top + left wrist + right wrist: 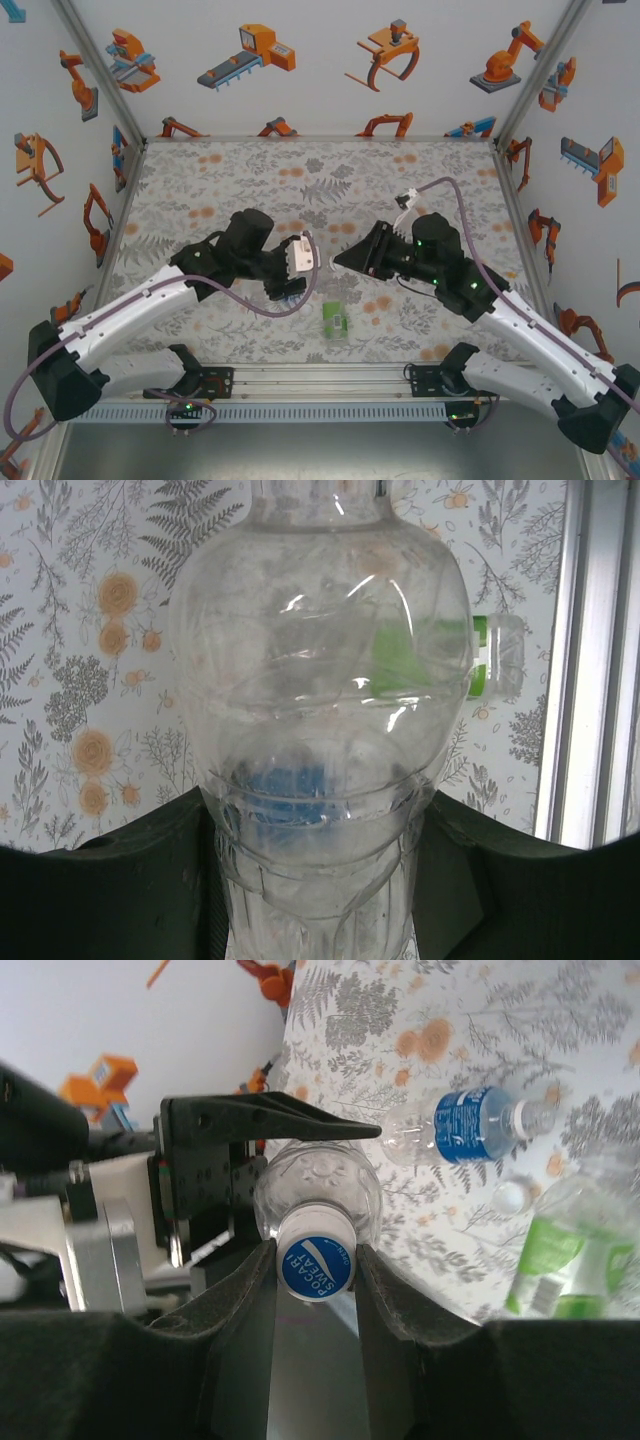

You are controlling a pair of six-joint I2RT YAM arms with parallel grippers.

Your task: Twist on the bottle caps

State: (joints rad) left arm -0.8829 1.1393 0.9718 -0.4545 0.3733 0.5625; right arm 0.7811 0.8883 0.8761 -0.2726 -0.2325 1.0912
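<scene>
The cap (316, 1264) sits on the plain bottle's (315, 1182) neck, pinched between the right hand's (316, 1260) closed fingers. The left hand (320, 825) clamps that bottle's body. Twist with the cap square to the neck and the bottle held firm. The green-label bottle (334, 318) waits nearby on the table (250, 170).

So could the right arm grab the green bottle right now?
Probably not yet: its gripper is busy clamping the cap on the clear bottle. The green bottle itself lies unobstructed nearby.
</scene>
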